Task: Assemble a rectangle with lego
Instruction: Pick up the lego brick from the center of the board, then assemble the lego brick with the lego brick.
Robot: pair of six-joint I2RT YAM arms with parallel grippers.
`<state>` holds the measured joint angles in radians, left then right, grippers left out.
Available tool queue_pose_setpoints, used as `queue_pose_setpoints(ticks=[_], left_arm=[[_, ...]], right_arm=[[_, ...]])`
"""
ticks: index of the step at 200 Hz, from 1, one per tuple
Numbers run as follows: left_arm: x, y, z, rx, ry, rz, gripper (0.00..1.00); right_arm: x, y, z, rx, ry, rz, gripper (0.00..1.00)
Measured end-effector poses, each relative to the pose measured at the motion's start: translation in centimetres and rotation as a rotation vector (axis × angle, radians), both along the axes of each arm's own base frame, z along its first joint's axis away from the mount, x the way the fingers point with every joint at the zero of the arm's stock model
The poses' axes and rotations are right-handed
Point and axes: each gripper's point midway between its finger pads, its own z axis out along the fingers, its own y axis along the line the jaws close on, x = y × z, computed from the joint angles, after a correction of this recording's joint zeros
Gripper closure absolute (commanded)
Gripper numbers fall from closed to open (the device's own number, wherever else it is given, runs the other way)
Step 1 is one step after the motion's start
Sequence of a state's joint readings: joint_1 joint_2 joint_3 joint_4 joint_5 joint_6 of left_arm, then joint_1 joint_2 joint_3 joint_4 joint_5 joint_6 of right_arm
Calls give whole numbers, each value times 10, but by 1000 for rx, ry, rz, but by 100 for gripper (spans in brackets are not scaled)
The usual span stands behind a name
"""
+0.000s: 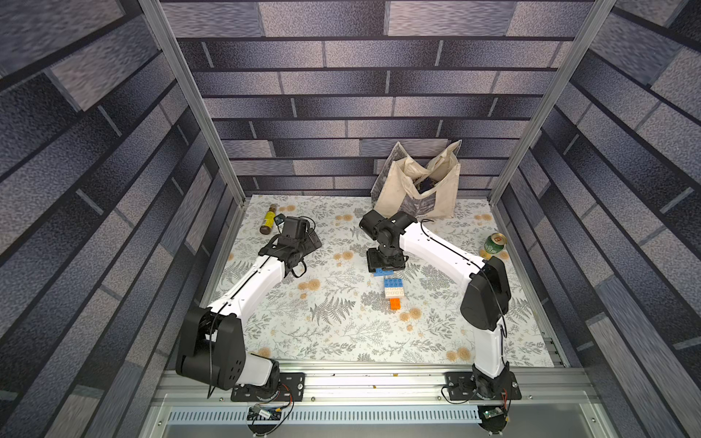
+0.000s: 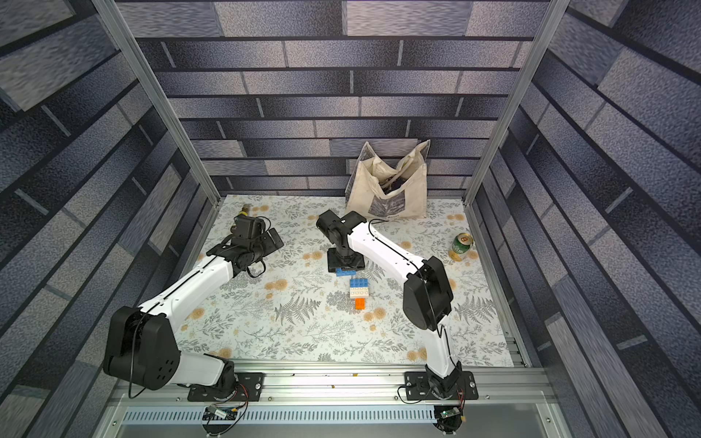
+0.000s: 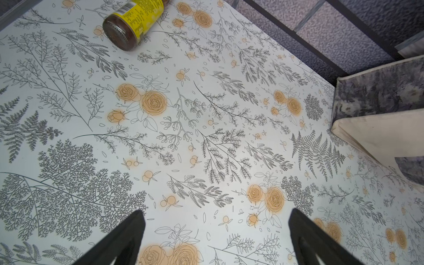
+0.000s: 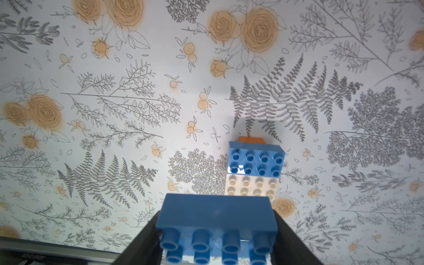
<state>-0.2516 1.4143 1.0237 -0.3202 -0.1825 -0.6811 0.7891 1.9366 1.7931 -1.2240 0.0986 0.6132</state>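
Observation:
My right gripper is shut on a blue lego brick, held by its short ends with the studs toward the camera. In both top views this brick hangs just behind the joined block on the table. That block has a blue brick and a white brick side by side on orange bricks, whose near end shows bare. In the right wrist view the block's blue and white bricks lie just beyond the held brick. My left gripper is open and empty over the back left of the table.
A brown bottle with a yellow label lies at the back left, near the left gripper. A cloth tote bag stands against the back wall. A green can stands by the right edge. A metal rail runs along the front.

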Motion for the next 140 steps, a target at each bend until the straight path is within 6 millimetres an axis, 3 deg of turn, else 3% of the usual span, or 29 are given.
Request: queue_pose_setpoints(ticks=[41,68,140], left_arm=[[0,-4,0,-11,1,-13,0],[-1,-7,0,-16,1,-24,0],[2,-12,1,-17,0,-34,0]], right_arm=[[-50,-39,-21,-61,53,-91,83],[-69,-43,-40,-102,74,-102,83],[-69,-31,-71,-117,84,-105,80]])
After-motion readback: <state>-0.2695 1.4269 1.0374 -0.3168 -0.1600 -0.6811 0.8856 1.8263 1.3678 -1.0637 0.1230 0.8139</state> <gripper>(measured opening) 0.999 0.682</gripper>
